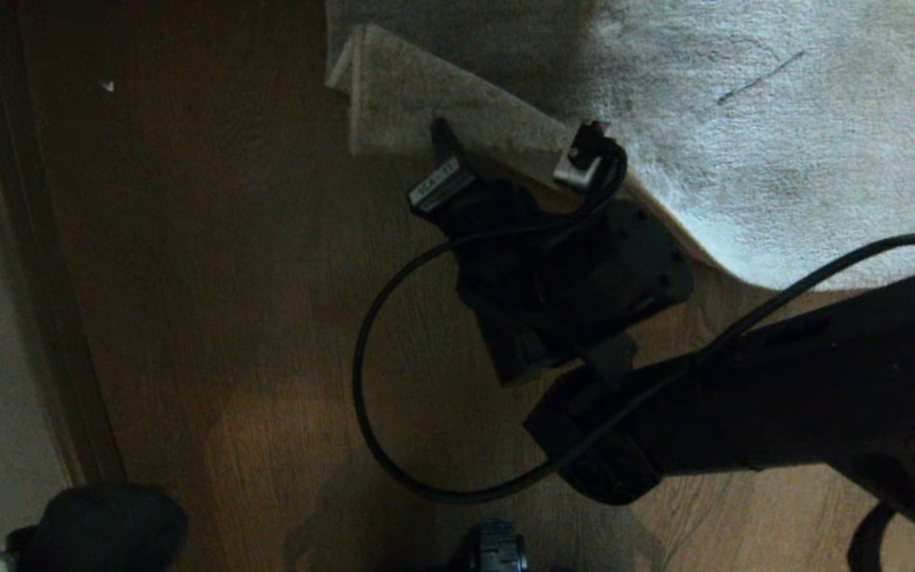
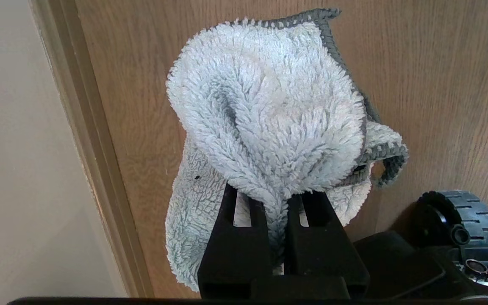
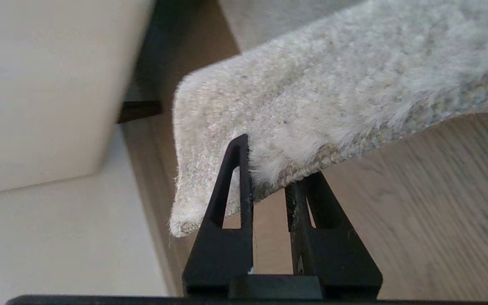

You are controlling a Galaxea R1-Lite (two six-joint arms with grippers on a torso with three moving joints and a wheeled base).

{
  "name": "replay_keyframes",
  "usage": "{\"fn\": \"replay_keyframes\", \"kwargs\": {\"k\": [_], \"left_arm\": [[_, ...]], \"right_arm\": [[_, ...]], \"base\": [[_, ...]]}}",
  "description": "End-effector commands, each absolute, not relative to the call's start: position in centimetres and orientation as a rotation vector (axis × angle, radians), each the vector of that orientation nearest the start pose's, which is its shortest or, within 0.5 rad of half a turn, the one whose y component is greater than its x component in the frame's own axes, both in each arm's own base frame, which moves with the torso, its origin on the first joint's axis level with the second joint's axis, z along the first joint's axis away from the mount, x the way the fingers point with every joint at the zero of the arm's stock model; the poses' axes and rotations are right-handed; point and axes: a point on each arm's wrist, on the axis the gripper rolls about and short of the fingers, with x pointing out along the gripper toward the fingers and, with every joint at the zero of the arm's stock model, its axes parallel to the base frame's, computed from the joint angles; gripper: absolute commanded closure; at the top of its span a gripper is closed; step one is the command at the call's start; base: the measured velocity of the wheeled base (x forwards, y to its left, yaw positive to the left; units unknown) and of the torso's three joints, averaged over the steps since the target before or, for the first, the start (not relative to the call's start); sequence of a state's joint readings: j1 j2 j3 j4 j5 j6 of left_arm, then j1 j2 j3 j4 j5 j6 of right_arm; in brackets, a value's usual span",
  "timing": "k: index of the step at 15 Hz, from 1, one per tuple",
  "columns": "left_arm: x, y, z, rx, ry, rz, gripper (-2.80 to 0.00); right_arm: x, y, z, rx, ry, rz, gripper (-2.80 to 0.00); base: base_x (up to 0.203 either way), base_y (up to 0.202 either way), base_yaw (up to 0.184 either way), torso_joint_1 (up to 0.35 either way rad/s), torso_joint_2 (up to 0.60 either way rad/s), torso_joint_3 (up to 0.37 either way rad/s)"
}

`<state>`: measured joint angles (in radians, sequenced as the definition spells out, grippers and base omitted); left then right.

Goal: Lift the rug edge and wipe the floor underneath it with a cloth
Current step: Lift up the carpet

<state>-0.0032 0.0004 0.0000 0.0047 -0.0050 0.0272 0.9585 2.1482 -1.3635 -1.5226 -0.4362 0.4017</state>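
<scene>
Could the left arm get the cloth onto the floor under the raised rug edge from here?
Probably yes: the right end effector holds the rug edge up off the floor, and the left end effector grips the cloth.

The rug edge [image 3: 311, 106] runs out past the picture's border; the right gripper [image 1: 505, 171] hides where it pinches; the cloth [image 2: 269, 127] covers floor [image 2: 439, 84] behind
</scene>
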Motion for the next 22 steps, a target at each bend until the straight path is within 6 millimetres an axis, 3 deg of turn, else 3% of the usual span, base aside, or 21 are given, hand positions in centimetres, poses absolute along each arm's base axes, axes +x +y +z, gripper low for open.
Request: {"fn": "replay_keyframes", "kwargs": {"k": [1, 8, 16, 22], "left_arm": [[-2.3, 0.0, 7.5, 0.028, 0.004, -0.008, 0.00], [-2.3, 0.0, 7.5, 0.028, 0.004, -0.008, 0.00], [-2.3, 0.0, 7.5, 0.028, 0.004, -0.008, 0.00], [-2.3, 0.0, 7.5, 0.029, 0.004, -0.008, 0.00]], "right_arm": [[22.9, 32.7, 26.3, 0.904, -0.508, 0.648, 0.00], [20.0, 32.3, 27.5, 0.905, -0.498, 0.692, 0.00], [19.4, 31.4, 28.3, 0.909, -0.508, 0.694, 0.00], [19.5, 31.4, 27.8, 0.900, -0.492, 0.693, 0.00]], "base": [[0.000, 0.000, 0.000, 0.000, 0.00, 0.000], [0.000, 0.000, 0.000, 0.000, 0.00, 0.000], [0.000, 0.000, 0.000, 0.000, 0.00, 0.000], [0.000, 0.000, 0.000, 0.000, 0.00, 0.000]]}}
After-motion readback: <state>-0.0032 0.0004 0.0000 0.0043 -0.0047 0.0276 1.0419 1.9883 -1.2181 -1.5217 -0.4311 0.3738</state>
